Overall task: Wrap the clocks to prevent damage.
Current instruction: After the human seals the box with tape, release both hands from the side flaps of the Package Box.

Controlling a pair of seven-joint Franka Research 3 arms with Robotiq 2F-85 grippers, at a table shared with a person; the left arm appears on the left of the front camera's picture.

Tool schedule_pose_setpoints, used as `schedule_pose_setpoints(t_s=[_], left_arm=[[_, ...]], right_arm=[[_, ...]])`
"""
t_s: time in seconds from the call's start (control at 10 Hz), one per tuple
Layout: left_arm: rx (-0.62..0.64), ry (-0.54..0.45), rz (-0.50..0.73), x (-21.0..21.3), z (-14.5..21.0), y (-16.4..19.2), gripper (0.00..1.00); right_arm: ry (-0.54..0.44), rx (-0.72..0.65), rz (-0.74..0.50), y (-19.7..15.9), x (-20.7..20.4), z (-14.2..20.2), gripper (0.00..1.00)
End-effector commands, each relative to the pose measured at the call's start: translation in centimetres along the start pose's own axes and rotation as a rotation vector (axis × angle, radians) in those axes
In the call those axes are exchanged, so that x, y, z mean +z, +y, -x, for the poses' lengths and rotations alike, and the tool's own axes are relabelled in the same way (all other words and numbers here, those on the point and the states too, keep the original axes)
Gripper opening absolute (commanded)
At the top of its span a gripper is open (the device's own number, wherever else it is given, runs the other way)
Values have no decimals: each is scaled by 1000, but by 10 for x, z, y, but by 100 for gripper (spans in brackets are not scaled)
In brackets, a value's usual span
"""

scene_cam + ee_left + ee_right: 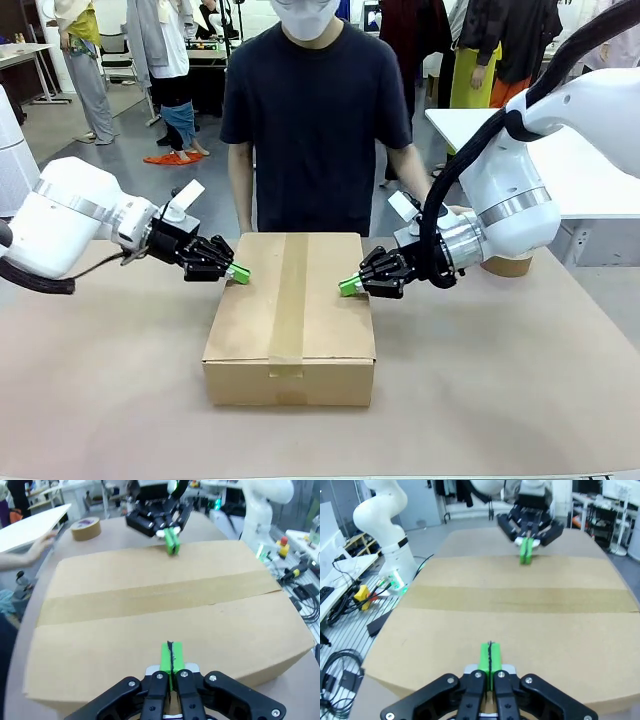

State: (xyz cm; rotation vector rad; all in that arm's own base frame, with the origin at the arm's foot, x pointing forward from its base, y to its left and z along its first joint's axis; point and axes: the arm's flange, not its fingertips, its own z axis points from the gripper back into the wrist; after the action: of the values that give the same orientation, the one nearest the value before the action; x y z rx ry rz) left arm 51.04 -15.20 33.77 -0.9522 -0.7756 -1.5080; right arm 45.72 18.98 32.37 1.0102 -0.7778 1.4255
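A closed cardboard box (250, 330) lies in the middle of the table, sealed by a strip of brown tape (290, 290) along its top. The clocks are hidden. My left gripper (240, 274) is shut, its green tips over the box's left top edge. My right gripper (347, 287) is shut too, with its tips at the right top edge. In the left wrist view my left gripper (171, 655) rests low over the box (150, 605), facing the right gripper (172, 542). The right wrist view mirrors this: right gripper (490, 656), box (520, 610), left gripper (526, 555).
A person in a dark shirt (315, 120) stands at the far side of the table (100, 400), with a hand (37, 547) near its edge. A roll of brown tape (86, 528) sits on the table behind my right arm. Cables (340, 675) lie on the metal bench beside me.
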Motion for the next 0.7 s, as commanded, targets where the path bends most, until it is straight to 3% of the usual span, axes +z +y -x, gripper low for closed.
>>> schedule_pose_setpoints(t_s=[0.0, 0.3, 0.6], left_arm=[[-7, 160, -70, 43, -55, -17, 0], [45, 396, -134, 118, -123, -41, 0], [92, 452, -240, 169, -159, -62, 0]], right_arm=[[127, -39, -25, 16, 42, -51, 1], [318, -96, 121, 55, 124, -143, 1], [334, -102, 275, 91, 186, -202, 1]])
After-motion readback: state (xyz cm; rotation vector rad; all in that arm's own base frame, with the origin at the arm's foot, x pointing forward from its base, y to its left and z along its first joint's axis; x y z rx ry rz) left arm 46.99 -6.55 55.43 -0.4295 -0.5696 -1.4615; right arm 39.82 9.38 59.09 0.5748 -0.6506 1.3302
